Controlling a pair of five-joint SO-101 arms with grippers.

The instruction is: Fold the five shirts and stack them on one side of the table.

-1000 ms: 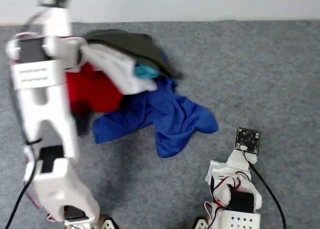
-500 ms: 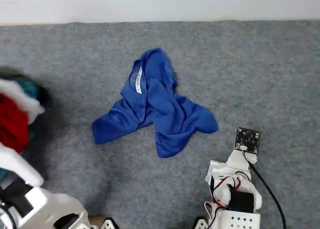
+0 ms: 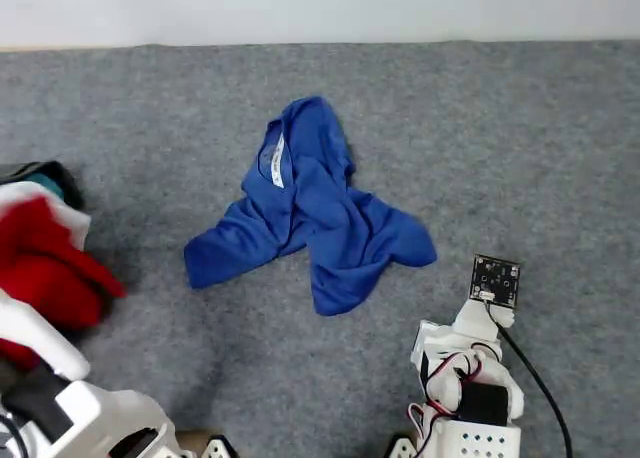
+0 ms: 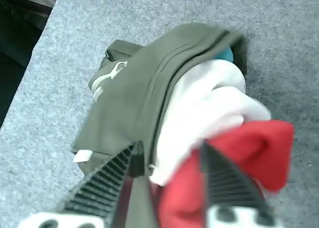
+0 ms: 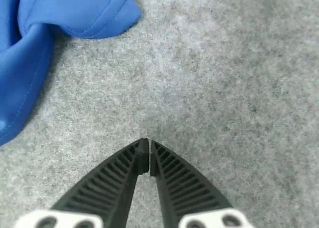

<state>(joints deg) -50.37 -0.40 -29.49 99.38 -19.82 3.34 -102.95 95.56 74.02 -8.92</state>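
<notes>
Left wrist: end effector (image 4: 170,151) releases shirt bundle (image 4: 199,103); high view: blue shirt (image 3: 330,228)

My left tool (image 4: 169,147) has two black fingers (image 4: 102,180) with ribbed inner faces, each set in a white base with round holes. My right tool (image 5: 149,144) is built the same, black ribbed wedges on white. Seen from above, my right arm (image 3: 465,373) is white plastic and carries a small square black board (image 3: 496,280), a black cable (image 3: 528,366), thin red and white wires (image 3: 428,378) and a perforated base. My left arm (image 3: 100,420) is a white shell with black inserts.
</notes>
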